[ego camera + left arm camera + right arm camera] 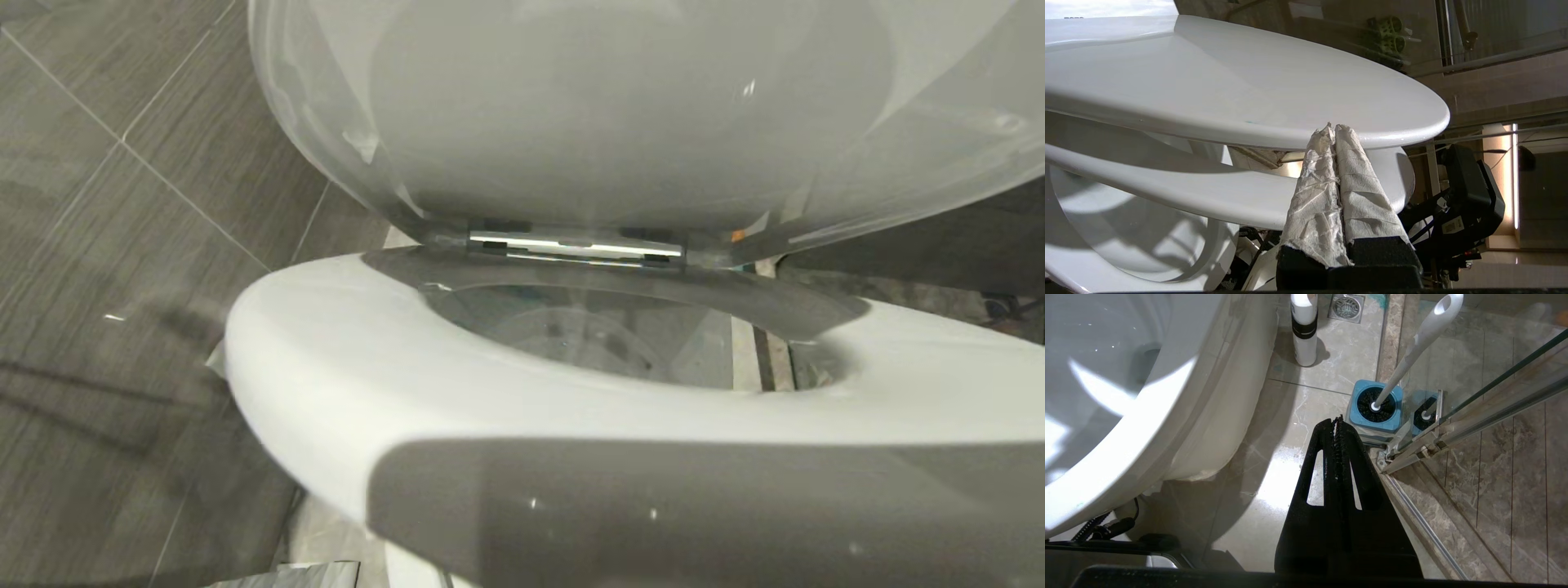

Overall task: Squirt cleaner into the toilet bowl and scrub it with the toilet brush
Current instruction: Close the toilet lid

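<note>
We have the glossy white ceramic toilet bowl (pixel 326 359) dead ahead, seat and lid up. The long slim white-grey toilet brush (pixel 1414 347) stands in its squat blue holder (pixel 1376 406) on the floor by the glass shower partition (pixel 1494 396), handle leaning up and away. It sits just past the black right gripper (pixel 1337 424), so our right arm is nearer. Those jaws are pressed together, holding nothing. Our paper-wrapped left gripper (pixel 1334 130) is likewise closed and empty, tips at the raised lid's edge (pixel 1412 122).
</note>
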You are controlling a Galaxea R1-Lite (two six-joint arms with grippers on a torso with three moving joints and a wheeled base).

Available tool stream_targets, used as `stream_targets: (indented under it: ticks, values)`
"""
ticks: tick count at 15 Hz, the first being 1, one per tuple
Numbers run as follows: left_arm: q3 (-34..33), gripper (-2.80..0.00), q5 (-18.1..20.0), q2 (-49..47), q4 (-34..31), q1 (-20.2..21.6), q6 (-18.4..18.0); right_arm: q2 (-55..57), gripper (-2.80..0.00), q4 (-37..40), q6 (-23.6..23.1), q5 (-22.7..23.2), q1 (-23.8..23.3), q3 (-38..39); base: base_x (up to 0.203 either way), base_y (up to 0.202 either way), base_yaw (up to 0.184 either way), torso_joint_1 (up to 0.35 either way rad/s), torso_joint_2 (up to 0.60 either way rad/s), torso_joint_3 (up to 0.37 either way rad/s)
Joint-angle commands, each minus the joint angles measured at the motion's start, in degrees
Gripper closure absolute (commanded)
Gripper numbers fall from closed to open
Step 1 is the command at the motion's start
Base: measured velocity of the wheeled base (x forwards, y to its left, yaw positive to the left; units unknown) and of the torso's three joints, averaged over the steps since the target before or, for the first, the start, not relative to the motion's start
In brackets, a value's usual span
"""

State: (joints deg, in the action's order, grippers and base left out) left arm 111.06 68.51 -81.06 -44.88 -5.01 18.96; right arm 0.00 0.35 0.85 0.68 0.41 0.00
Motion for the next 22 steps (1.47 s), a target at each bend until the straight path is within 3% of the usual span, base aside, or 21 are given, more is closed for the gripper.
stream_targets:
  ticks: [1,22]
  values:
    - [-0.01,0.0,-0.44,0.11,-0.47,0.0,0.12,0.0,0.0,0.0,0.03,0.02,0.02,0.0,0.0,0.0,0.0,-0.006,0.01,0.048]
    - [-0.31,0.0,-2.33,3.4,-4.2,-0.68,0.12,0.0,0.0,0.0,0.03,0.02,0.02,0.0,0.0,0.0,0.0,0.001,0.0,0.196]
